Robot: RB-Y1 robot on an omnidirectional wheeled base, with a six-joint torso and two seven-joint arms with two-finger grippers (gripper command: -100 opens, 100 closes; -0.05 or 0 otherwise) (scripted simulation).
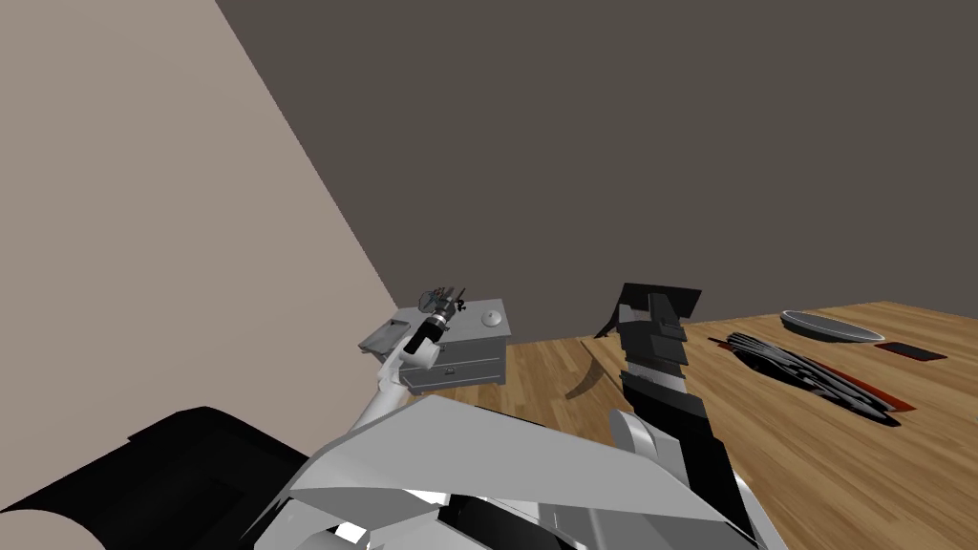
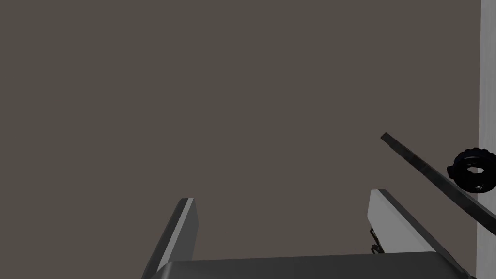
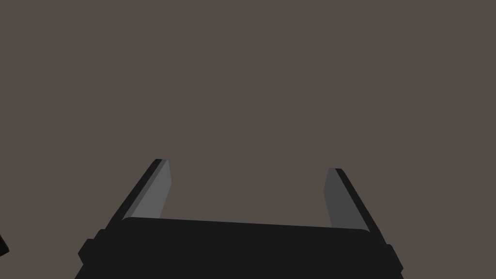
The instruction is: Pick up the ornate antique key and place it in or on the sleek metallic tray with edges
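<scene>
My left gripper (image 1: 446, 296) hovers over a small grey cabinet (image 1: 457, 355) by the wall corner. In the left wrist view it (image 2: 283, 196) is open, with bare wall between its fingers. A small dark piece, probably the key (image 1: 461, 306), lies on the cabinet top just beside the gripper. Close up, the key (image 2: 473, 170) shows a dark ring-shaped head and a thin dark bar, outside one finger (image 2: 387, 213). A flat grey tray (image 1: 384, 335) with raised edges sits at the cabinet's left end. My right gripper (image 3: 248, 164) is open and faces the wall.
A white domed object (image 1: 493, 318) rests on the cabinet's right part. My dark right arm (image 1: 659, 344) is raised mid-picture. On the wooden floor (image 1: 764, 439) to the right lie a grey oval dish (image 1: 829, 327) and dark flat items (image 1: 812, 370). A black area (image 1: 162, 477) lies at the lower left.
</scene>
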